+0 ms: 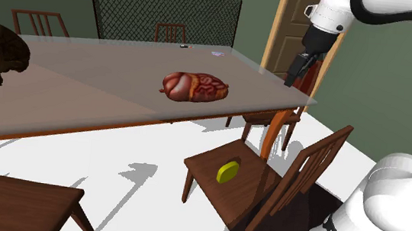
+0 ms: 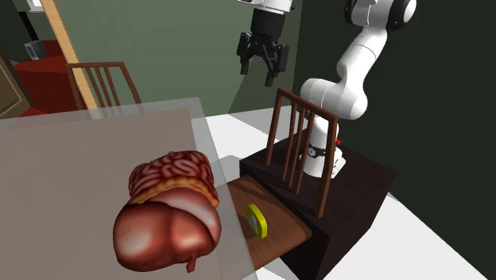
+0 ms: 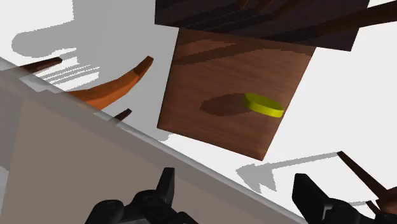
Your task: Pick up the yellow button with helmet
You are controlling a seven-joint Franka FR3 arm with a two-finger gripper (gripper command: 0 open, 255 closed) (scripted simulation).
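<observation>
Hand (image 2: 266, 75) wide open, empty, high over tabletop (image 1: 107, 87) corner. One button (image 1: 228, 172): flat yellow disc on chair (image 1: 206, 181) seat, 5 o'clock from one reddish lump (image 1: 195, 85), shoulder view.

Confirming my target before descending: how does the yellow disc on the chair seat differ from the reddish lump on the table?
The yellow button is a small, thin disc; the reddish lump is far bigger, rounded, with brain-like folds. The button sits on the wooden chair seat, below table height; the lump lies on the translucent table. Neither is touched by the open gripper.
</observation>
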